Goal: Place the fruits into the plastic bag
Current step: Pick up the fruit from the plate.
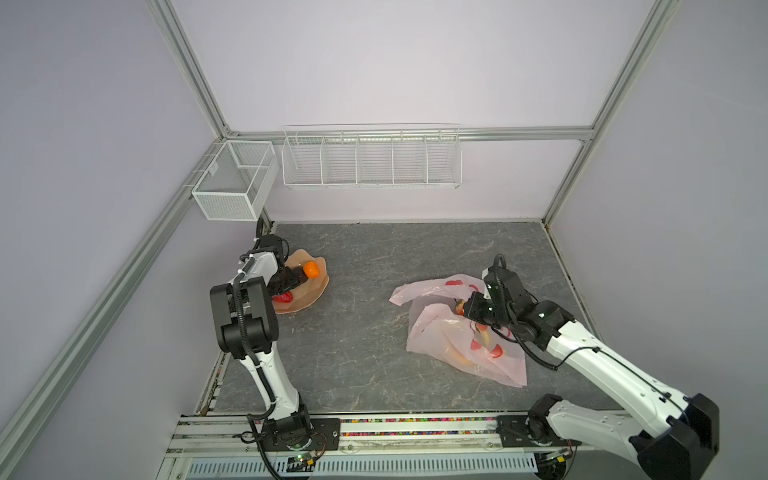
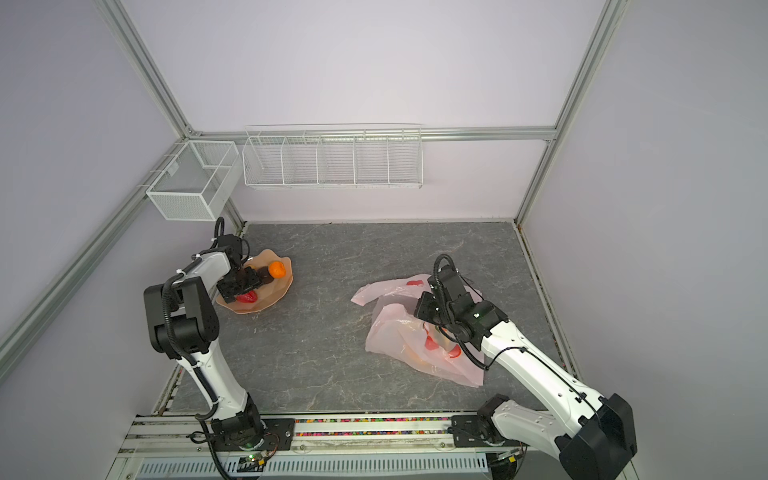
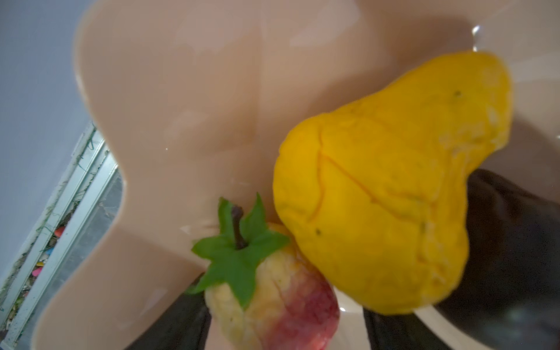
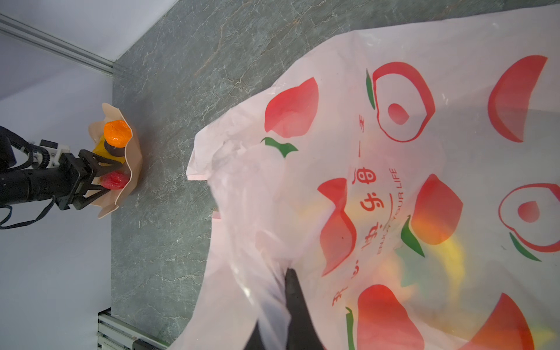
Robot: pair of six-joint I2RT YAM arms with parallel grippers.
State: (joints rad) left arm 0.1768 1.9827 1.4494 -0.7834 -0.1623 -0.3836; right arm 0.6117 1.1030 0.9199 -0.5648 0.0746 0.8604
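The left gripper [image 4: 115, 176] was seen open around a strawberry [image 3: 272, 303]; the plastic bag [image 4: 257, 212] was pinched in the closed right gripper [image 4: 289, 281].

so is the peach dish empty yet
Not empty: the dish holds an orange, a yellow pear and a strawberry.

R end effector [image 4: 289, 291] pinches plastic bag [image 4: 394, 145]; L end effector [image 4: 112, 177], jaws apart, straddles strawberry [image 4: 117, 181] in dish [image 4: 122, 198].
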